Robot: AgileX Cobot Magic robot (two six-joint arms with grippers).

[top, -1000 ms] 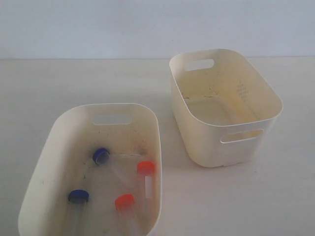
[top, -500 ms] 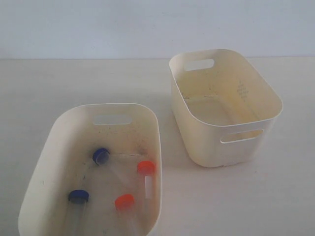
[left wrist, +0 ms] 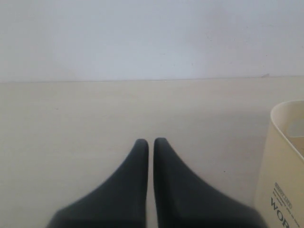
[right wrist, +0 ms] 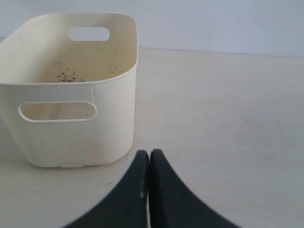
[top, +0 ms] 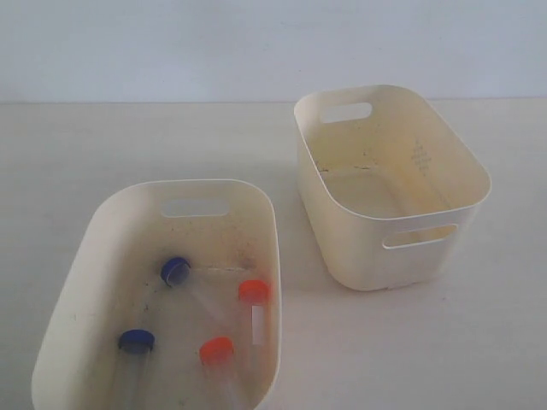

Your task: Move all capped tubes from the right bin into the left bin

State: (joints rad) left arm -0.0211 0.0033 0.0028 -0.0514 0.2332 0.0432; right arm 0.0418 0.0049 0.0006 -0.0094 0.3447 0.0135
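Note:
In the exterior view the capped tubes lie on the speckled floor of the left bin (top: 96, 224). Two have blue caps (top: 175, 271) (top: 137, 342) and two have orange-red caps (top: 254, 291) (top: 216, 350). The right bin (top: 402, 260), deep with a dotted diamond mark, holds no tube that I can see. Neither gripper shows in the exterior view. My left gripper (left wrist: 150, 141) is shut over bare table with nothing between its fingers. My right gripper (right wrist: 149, 152) is shut and empty too, a short way from the right bin (right wrist: 71, 137).
A cream tub wall with dark lettering (left wrist: 285, 171) stands at the edge of the left wrist view; which tub it is I cannot tell. Pale tabletop surrounds both bins, and a light wall runs behind.

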